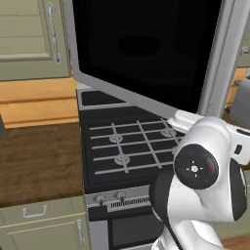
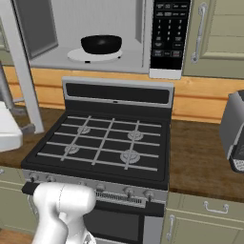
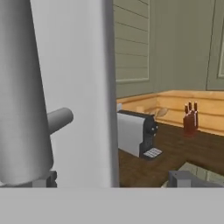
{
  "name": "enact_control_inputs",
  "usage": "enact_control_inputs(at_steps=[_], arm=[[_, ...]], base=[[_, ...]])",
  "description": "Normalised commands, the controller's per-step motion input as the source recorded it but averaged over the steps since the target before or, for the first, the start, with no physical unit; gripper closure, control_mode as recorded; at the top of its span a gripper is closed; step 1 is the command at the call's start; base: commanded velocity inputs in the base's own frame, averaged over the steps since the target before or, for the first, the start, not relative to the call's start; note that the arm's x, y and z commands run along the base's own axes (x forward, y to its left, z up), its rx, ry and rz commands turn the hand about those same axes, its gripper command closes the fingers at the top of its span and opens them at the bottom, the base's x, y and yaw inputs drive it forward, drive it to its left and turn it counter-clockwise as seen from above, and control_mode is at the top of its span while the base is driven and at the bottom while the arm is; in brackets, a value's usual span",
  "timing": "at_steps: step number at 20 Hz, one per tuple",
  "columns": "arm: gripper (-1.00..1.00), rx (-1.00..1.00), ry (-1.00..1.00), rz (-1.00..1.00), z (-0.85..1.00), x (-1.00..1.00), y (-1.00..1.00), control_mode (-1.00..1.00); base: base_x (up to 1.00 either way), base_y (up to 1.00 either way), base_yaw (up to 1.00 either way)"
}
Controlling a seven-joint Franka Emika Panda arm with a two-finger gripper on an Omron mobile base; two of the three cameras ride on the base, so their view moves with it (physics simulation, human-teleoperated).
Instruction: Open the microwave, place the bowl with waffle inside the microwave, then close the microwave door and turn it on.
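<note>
Inside microwave [image 2: 95,33], black bowl [image 2: 101,44] on white turntable [image 2: 78,55], door [image 1: 146,53] open

From behind the arm I get two base views looking forward and down, left and right, sharing the stove [image 1: 132,146] and the open microwave door [image 1: 146,49], while my hand view sits close against that door's handle, facing the coffee machine.

the small black round bowl [image 2: 101,44] sits on the white round turntable plate [image 2: 76,55] inside the silver-grey boxy microwave [image 2: 95,64], above the black gas stove [image 2: 102,143]. the silver-framed microwave door [image 1: 146,49] stands swung open at the left; the dark keypad panel [image 2: 169,33] lies right of the cavity.
</note>
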Motion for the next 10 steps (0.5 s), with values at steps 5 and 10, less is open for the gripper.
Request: enact_control_inputs(at_steps=[5, 10], arm=[[-1.00, 0.00, 0.00, 0.31, 0.01, 0.12, 0.08, -1.00], [-1.00, -0.02, -0.10, 0.06, 0.18, 0.00, 0.37, -1.00]], base=[[0.00, 0.00, 0.00], [0.00, 0.00, 0.00]])
